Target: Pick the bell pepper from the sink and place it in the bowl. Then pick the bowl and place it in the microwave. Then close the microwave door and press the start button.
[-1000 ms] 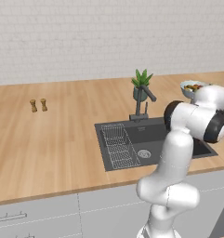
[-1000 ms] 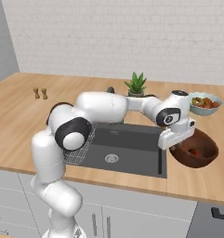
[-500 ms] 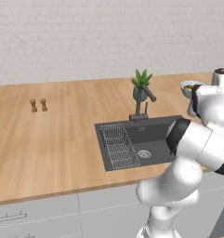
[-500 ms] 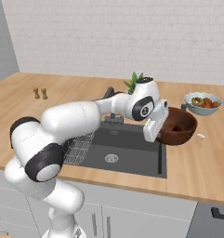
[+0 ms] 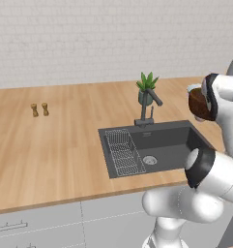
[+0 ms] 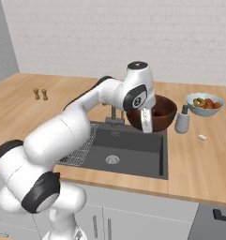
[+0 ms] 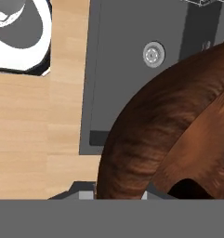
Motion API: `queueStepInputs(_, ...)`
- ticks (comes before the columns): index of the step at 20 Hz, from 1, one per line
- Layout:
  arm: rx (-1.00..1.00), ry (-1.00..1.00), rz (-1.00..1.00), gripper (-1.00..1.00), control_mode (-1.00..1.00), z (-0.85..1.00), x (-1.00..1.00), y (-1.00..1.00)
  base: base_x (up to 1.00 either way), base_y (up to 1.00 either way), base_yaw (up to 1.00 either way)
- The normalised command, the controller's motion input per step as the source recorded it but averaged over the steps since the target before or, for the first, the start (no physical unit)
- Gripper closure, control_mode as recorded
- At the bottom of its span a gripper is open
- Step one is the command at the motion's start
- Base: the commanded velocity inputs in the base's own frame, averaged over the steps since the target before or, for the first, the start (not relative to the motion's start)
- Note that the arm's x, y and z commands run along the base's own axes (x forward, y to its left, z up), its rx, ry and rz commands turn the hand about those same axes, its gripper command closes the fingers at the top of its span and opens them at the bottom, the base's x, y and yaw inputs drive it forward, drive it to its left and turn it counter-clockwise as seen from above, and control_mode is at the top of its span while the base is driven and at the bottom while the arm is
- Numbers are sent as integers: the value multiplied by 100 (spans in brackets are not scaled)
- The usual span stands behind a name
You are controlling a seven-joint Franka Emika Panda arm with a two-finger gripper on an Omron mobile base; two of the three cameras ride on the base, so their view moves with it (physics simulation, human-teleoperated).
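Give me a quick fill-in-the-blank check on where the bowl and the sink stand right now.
1. The gripper is shut on the rim of the brown ____.
2. The bowl hangs in the air above the ____.
3. The wire rack lies in the sink on the side ____ from the bowl.

Missing words: bowl; sink; away

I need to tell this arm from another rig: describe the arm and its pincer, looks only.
The arm is glossy white, built of fat rounded segments with dark grey to black bands at the joints. A round black cap with a small white mark sits on the wrist. The pincer has a pale grey, flat finger. No cables show.
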Motion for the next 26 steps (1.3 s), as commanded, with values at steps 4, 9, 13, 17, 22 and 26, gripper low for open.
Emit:
queueStepInputs(4,2,-8,15,100,-100,46,-21,71,0,0,0)
queueStepInputs(9,0,-21,0,100,-100,29,-22,63,0,0,0)
queueStepInputs(13,0,-9,0,100,-100,23,-26,62,0,0,0)
queueStepInputs(17,0,-1,3,100,-100,29,-40,41,0,0,0)
queueStepInputs(22,0,0,2,100,-100,20,-36,30,0,0,0)
queueStepInputs(26,4,0,4,100,-100,14,-51,35,0,0,0)
